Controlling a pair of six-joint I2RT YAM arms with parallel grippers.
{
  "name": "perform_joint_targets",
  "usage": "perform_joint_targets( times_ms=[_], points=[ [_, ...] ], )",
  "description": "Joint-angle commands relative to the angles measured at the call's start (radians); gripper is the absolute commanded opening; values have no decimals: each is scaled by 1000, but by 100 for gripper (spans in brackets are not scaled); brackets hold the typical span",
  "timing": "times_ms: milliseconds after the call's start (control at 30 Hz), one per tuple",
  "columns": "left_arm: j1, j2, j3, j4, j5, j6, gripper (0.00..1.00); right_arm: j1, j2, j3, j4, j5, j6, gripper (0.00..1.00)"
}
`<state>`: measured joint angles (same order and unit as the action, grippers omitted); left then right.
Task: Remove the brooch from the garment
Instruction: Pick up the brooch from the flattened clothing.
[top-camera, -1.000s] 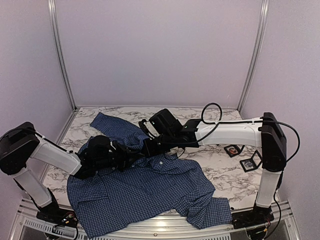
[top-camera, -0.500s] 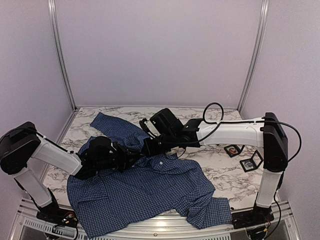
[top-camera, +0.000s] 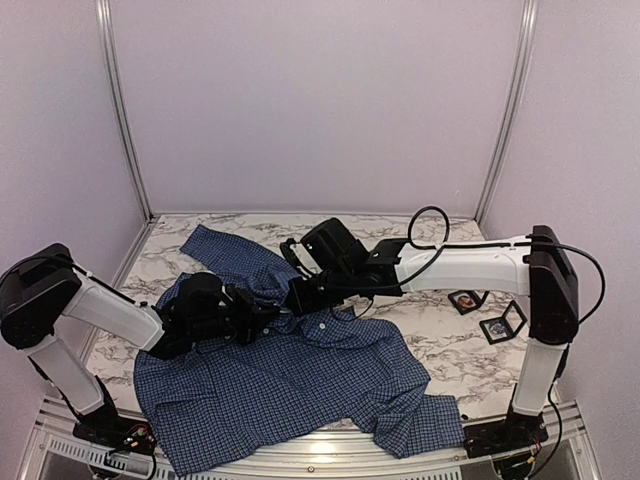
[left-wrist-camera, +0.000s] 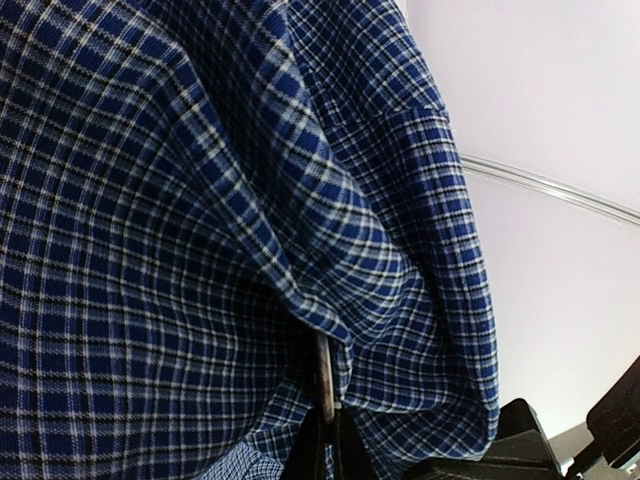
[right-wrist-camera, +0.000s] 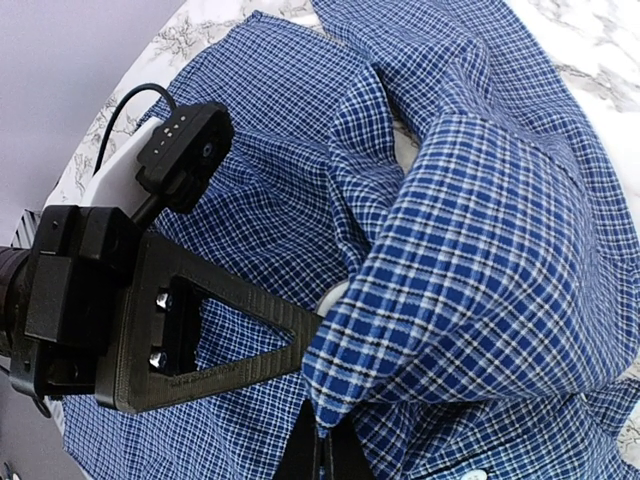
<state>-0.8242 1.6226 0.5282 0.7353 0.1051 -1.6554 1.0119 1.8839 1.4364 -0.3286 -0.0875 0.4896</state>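
Observation:
The garment (top-camera: 300, 380), a dark blue checked shirt, lies spread over the marble table. My two grippers meet at a raised fold near its middle. The right gripper (right-wrist-camera: 335, 440) is shut on that fold and holds it up. The left gripper (left-wrist-camera: 327, 440) is shut on a thin pale piece seen edge-on, the brooch (left-wrist-camera: 325, 375), which sticks up from between its fingertips under the cloth. In the right wrist view the brooch (right-wrist-camera: 335, 293) peeks out pale and round at the tip of the left gripper's black fingers (right-wrist-camera: 230, 335). From above, left gripper (top-camera: 272, 316) and right gripper (top-camera: 296, 298) hide it.
Two small black-framed pieces (top-camera: 464, 299) (top-camera: 500, 325) lie on the marble table (top-camera: 440, 350) at the right. The right arm's cable (top-camera: 425, 225) loops above its forearm. Walls close in the back and both sides.
The left gripper's jaws have closed on the thin pale piece under the fold. Both arms have stayed almost where they were, the right one still holding the fold.

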Motion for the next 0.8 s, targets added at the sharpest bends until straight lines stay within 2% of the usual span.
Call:
perform_joint_targets(
  times_ms=[0,167,333,567,767],
  points=[
    [-2,4,-4,-8,14,18,0,12,-32,-6,8,16,-3,0],
    [7,-21,-3,-42,31,84,0,11,-30,-7,-8,64,-8,0],
    [21,-76,22,-132,42,216,0,12,-31,-10,-9,111,-7,0],
    [38,-153,60,-269,41,420,0,11,-22,-10,5,120,2,0],
    [62,-197,62,-323,56,523,0,11,-15,-15,6,129,10,0]
  ],
)
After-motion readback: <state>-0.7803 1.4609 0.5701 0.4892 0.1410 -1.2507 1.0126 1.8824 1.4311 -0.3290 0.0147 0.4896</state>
